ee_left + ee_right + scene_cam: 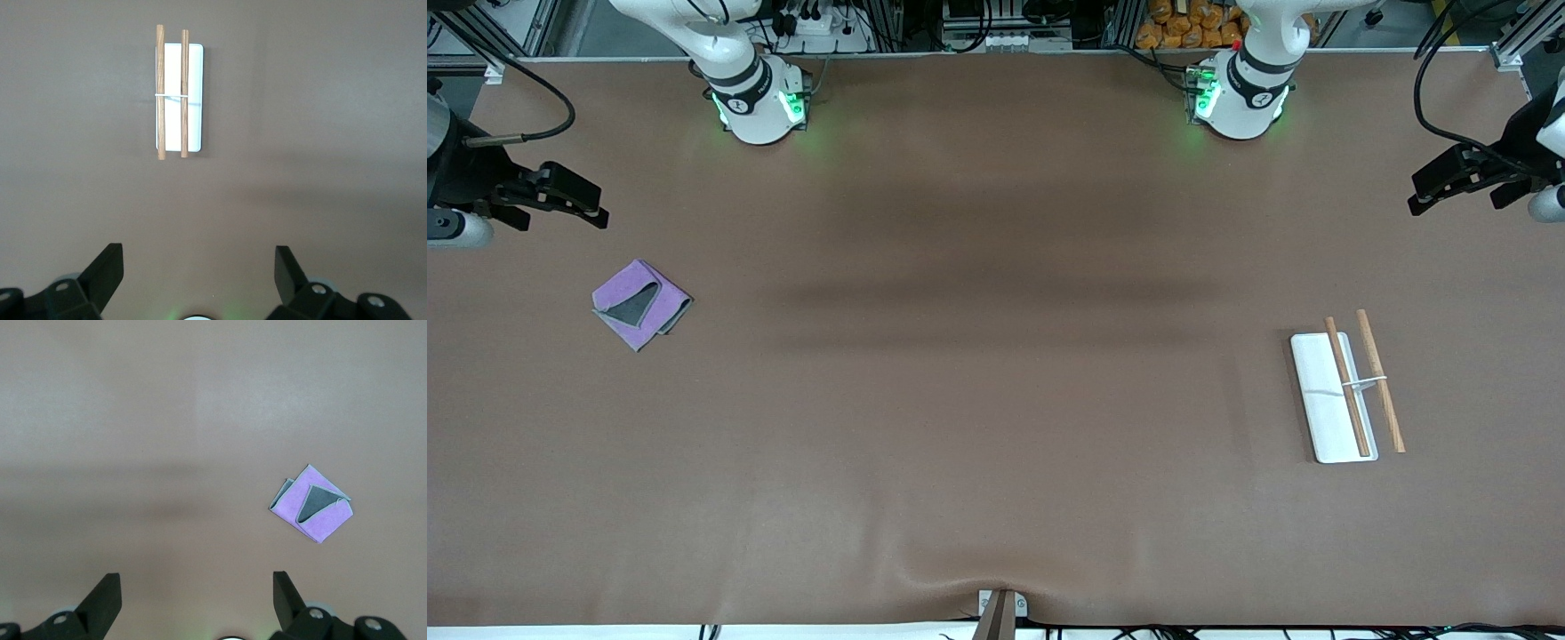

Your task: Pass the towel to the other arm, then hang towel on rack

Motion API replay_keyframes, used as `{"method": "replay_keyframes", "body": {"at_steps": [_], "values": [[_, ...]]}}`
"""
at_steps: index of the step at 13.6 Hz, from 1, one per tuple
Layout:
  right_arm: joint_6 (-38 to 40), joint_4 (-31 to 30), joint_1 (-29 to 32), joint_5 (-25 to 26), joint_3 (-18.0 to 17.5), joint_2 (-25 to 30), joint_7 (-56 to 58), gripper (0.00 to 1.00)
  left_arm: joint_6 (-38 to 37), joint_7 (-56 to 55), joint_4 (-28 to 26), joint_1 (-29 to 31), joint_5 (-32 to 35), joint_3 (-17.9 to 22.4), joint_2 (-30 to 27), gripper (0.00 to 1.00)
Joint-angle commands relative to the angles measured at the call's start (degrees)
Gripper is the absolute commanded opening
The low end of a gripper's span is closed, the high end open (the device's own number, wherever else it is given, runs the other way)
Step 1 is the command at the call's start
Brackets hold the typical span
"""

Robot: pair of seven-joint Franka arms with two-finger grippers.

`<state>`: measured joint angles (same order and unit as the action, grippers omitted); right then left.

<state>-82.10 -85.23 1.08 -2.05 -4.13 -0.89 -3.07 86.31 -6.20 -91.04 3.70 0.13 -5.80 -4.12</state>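
Note:
The folded purple towel lies flat on the table toward the right arm's end, one corner turned over to show its dark grey side. The rack, a white base with two wooden rods, stands toward the left arm's end, nearer the front camera than the towel. My right gripper hangs open and empty over the table edge at its end, up from the towel. My left gripper waits open and empty over the table at its own end, well off the rack.
The brown table mat stretches wide between towel and rack. Both arm bases stand along the table edge farthest from the front camera. A small mount sits at the edge nearest it.

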Motion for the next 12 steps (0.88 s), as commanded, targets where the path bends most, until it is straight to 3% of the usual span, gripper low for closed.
{"method": "replay_keyframes", "body": {"at_steps": [1,7,12], "values": [[0.27,0.24,0.33,-0.32,-0.09,0.02,0.00,1.00,-1.50,0.05,2.00,0.07,1.19,-0.27,0.86,1.00],[0.27,0.32,0.94,-0.23,0.17,-0.94,0.70,1.00,-2.89,0.14,5.16,-0.19,1.11,-0.27,2.97,1.00],[0.62,0.15,3.48,0.99,0.26,-4.02,0.88,1.00,-4.05,-0.39,3.85,0.08,1.10,-1.50,2.97,1.00]]}}
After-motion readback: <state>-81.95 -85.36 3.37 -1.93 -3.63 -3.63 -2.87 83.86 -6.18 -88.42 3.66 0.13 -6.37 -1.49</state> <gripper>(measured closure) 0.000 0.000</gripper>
